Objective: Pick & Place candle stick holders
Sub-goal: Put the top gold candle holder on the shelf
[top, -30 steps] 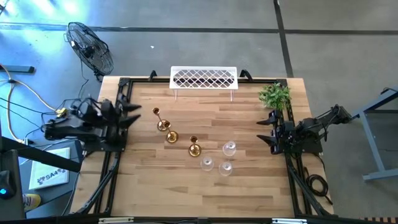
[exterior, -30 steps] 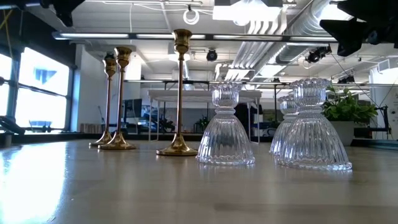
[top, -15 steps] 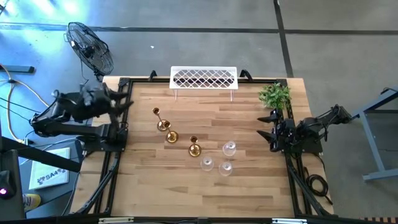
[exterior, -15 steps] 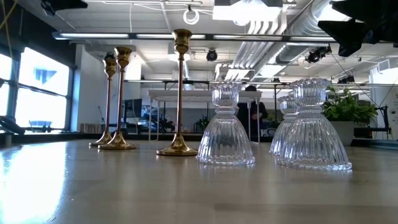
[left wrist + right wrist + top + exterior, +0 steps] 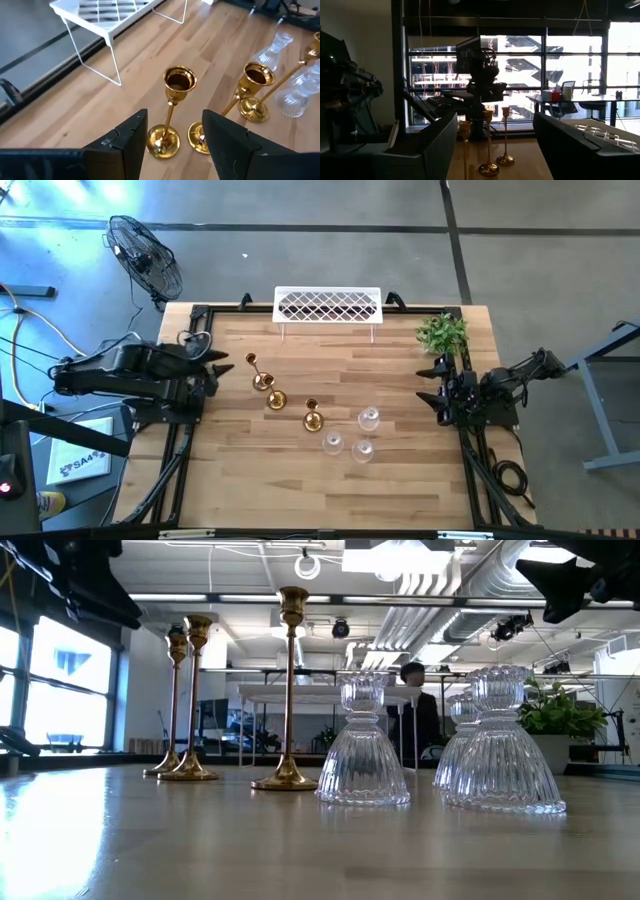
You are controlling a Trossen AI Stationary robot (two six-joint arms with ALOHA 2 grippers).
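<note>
As the left arm swings back down from its raised pose of half a second ago, its left tool (image 5: 222,364) now points across the wooden surface (image 5: 400,480) at the nearest gold candle stick holder (image 5: 257,372), fingers partly open and empty. That return suggests the approach to a first pick is under way, though nothing is gripped yet. The left wrist view looks down between the parted fingers at that holder (image 5: 172,112), with a second gold one (image 5: 252,92) just beyond. All three gold holders stand upright in a diagonal row near the surface's middle, and three clear glass holders (image 5: 352,435) cluster just beside the row's near end. The left arm is still drawn back at the surface's left edge, its fingers well above the wood. The right tool (image 5: 432,392) waits at the right edge near the green plant (image 5: 442,333), fingers apart, unmoved. The white lattice rack (image 5: 328,306) stands at the far edge.
</note>
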